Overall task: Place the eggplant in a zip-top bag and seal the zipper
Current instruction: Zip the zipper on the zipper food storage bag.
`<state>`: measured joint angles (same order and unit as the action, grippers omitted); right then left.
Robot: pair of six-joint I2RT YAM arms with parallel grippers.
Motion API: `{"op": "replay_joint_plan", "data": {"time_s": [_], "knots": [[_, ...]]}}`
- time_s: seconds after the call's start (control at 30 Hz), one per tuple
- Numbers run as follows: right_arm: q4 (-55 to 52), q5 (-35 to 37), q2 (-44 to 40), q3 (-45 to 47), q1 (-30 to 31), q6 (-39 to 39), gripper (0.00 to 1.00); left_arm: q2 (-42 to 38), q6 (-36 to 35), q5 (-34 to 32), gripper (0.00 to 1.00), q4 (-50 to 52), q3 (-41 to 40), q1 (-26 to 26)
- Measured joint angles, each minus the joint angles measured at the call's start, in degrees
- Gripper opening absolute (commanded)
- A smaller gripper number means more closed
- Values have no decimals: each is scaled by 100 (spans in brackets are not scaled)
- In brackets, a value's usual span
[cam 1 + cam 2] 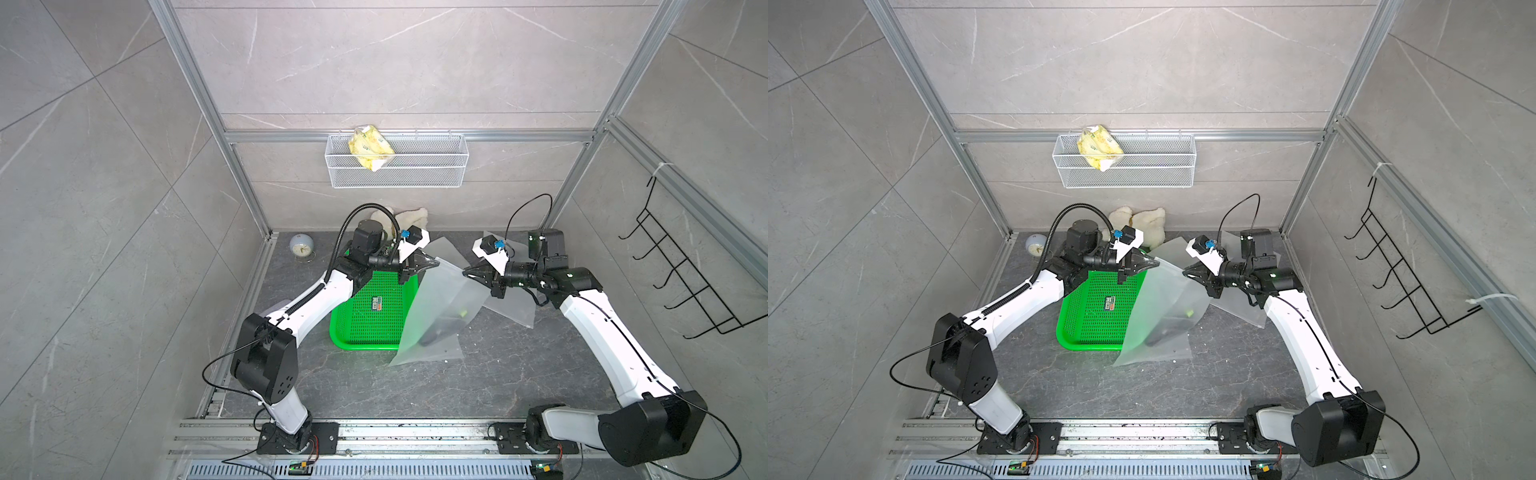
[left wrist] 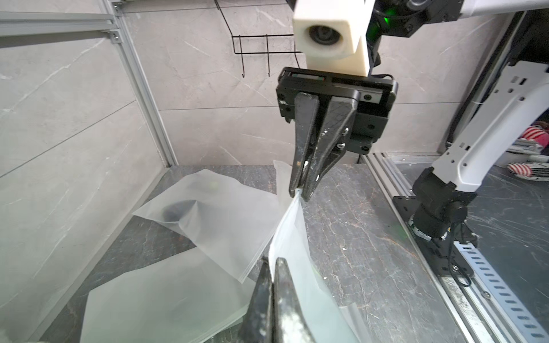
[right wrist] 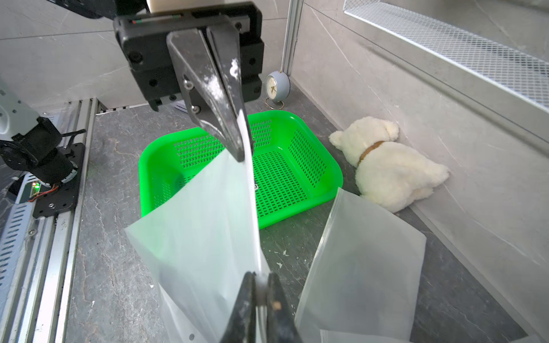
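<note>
You are on the sealing step: left pincer [image 1: 434, 263] and right pincer [image 1: 466, 274] each pinch tight on the mouth of the zip-top bag [image 1: 430, 303], eggplant [image 1: 434, 330] inside, below and between them; next, probably slide one along that edge, pressing it closed

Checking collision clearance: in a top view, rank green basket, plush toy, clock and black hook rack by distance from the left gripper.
1. Green basket: directly under the left gripper.
2. Plush toy: just behind, at the back wall.
3. Clock: back-left corner.
4. Black hook rack: on the right side wall.
</note>
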<state>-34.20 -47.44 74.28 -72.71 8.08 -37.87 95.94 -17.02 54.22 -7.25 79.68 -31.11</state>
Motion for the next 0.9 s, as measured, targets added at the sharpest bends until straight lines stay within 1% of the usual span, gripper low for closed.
{"op": "replay_joint_plan", "data": {"time_s": [0.1, 0.27, 0.47, 0.67, 0.9], "knots": [[120, 164, -170, 238, -70, 164, 0, 22, 177, -251, 0, -142, 0, 4], [409, 660, -538, 621, -131, 494, 0, 133, 490, -627, 0, -369, 0, 9], [584, 1233, -706, 903, -249, 826, 0, 149, 721, -992, 0, -494, 0, 83], [584, 1633, -911, 1075, -424, 1075, 0, 181, 977, -1126, 0, -656, -24, 308], [485, 1834, -1016, 1134, -614, 1248, 0, 195, 1167, -1209, 0, -798, -31, 457]]}}
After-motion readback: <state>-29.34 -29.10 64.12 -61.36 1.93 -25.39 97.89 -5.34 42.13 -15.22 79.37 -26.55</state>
